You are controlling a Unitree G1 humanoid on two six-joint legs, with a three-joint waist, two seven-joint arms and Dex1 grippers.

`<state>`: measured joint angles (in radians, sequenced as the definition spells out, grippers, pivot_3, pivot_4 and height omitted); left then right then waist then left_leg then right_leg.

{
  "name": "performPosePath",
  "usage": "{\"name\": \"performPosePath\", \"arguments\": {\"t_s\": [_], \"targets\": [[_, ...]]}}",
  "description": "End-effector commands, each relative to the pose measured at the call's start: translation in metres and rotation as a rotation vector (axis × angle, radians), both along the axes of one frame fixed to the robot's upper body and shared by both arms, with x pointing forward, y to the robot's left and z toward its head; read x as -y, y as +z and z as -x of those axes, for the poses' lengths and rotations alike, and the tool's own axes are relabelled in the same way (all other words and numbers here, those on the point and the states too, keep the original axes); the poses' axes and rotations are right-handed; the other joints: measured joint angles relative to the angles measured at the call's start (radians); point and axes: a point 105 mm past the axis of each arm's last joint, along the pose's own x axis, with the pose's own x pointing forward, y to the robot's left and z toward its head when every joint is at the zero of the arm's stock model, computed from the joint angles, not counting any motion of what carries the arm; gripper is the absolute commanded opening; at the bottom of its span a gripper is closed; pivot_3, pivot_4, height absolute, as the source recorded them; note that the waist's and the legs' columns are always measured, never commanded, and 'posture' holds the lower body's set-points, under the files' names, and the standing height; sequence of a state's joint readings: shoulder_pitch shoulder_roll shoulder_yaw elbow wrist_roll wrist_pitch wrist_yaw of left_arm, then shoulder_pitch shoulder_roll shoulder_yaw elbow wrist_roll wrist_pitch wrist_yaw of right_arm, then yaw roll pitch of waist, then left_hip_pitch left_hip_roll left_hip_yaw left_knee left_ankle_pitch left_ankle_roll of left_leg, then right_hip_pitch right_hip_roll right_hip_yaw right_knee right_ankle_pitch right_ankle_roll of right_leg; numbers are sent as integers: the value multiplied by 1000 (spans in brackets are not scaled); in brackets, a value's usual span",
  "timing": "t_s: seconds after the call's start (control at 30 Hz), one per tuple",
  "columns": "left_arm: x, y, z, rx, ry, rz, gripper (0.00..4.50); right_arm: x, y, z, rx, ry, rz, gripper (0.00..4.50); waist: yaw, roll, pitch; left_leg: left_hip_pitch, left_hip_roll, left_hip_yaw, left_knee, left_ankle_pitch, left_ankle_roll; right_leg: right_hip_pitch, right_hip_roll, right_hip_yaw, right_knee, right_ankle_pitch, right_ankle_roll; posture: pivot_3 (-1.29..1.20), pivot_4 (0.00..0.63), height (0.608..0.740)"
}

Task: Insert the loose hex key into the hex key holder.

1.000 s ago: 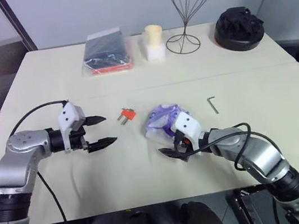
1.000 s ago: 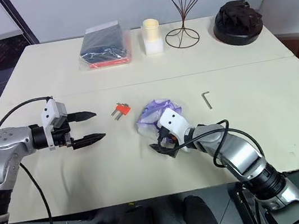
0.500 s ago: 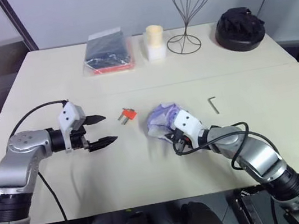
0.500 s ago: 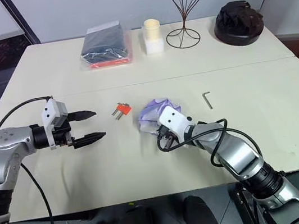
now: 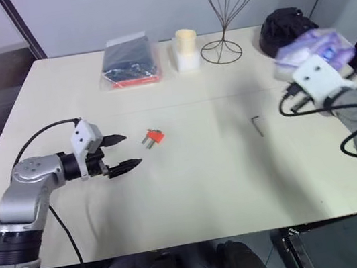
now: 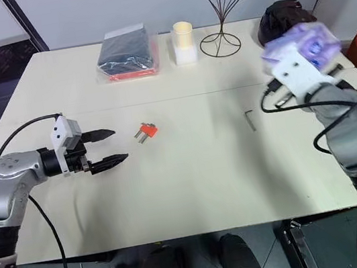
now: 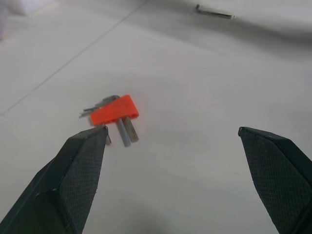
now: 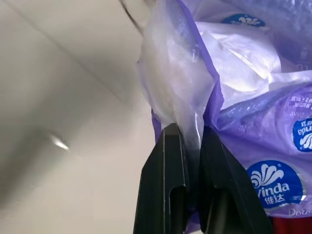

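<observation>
A: We see the hex key holder [image 5: 153, 137] just ahead of our left end effector [image 5: 119, 152], whose fingers stand spread and empty. The loose hex key [image 5: 257, 125] lies right of centre on the surface [image 5: 193, 186], long axis pointing away from us — nearer our right arm.

B: Our right end effector [image 8: 187, 146] is pinched on the purple tissue pack [image 5: 311, 50] — a second ago low at centre, now lifted far right.

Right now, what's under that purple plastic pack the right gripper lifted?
Nothing rests under the purple plastic pack; the right gripper holds it pinched in the air. Below lies bare table, with the loose hex key nearby, uncovered. The pack's contents are hidden.
</observation>
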<state>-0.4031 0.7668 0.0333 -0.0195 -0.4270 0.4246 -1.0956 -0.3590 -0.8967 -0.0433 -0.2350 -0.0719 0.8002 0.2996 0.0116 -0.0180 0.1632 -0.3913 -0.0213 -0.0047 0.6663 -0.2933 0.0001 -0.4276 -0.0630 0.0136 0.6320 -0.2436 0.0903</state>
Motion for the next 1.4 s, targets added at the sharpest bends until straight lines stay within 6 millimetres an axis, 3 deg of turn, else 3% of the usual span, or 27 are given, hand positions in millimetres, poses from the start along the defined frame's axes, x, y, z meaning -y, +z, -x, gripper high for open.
{"name": "performPosePath", "arguments": {"t_s": [0.03, 0.2, 0.33, 0.43, 0.63, 0.8, 0.97, 1.13, 1.27, 1.4], "targets": [[4, 13, -1, 55, -6, 19, 4500, 37, 12, 9, 81, -132, 45, 50, -1, 1, 0, 0, 0, 1, 0, 0, 0, 0, 0, 0, 0, 0, 0, 0, 150, 740], [4, 13, 0, 52, 7, 35, 4500, 66, 1, 20, 74, -237, 1, 50, -12, 2, 0, 1, 1, 1, 0, 0, 0, 0, 1, 1, 1, 0, 0, 0, 150, 740], [5, 12, 3, 45, 18, 44, 4500, 81, -13, 26, 72, -308, -160, 50, -21, 2, 0, 1, 1, 1, 0, 0, 0, 0, 1, 1, 1, 0, 0, 0, 150, 740], [5, 13, 4, 44, 25, 48, 4500, 83, -16, 26, 62, -309, -190, 1180, -22, 2, 0, 1, 1, 1, 0, 0, 0, 0, 1, 1, 1, 0, 0, 0, 150, 740], [4, 15, 4, 49, 36, 53, 4500, 80, -22, 23, 21, -284, -181, 4308, -23, 2, 0, 1, 1, 1, 0, 0, 0, 0, 1, 1, 1, 0, 0, 0, 150, 740], [0, 16, 1, 55, 56, 53, 4500, 77, -2, 23, 27, -238, -105, 4469, -22, 2, 0, 1, 0, 1, 0, 0, 0, 0, 1, 1, 1, 0, 0, 0, 150, 740], [-8, 25, -10, 68, 95, 72, 4500, 49, 43, 22, 74, -63, -34, 4469, -23, 3, 1, 1, 1, 1, 0, 0, 0, 0, 1, 1, 1, 0, 0, 0, 150, 740], [-15, 37, -25, 96, 133, 99, 4500, 3, 81, 17, 145, 142, -191, 4469, -25, 3, 1, 1, 1, 0, 1, 0, 0, 0, 2, 1, 1, 0, 0, 0, 150, 740], [-17, 39, -29, 104, 140, 105, 4500, -56, 78, 17, 85, 406, -450, 4469, -24, 2, 1, 1, 1, 0, 0, 0, 0, 0, 1, 1, 1, 0, 0, 0, 150, 740], [-15, 37, -28, 103, 135, 105, 4500, -109, 49, 33, -85, 675, -587, 4469, -17, 2, 1, 0, 1, -1, 0, 0, 0, 0, 0, 1, 1, 0, 0, 0, 150, 740]]}}
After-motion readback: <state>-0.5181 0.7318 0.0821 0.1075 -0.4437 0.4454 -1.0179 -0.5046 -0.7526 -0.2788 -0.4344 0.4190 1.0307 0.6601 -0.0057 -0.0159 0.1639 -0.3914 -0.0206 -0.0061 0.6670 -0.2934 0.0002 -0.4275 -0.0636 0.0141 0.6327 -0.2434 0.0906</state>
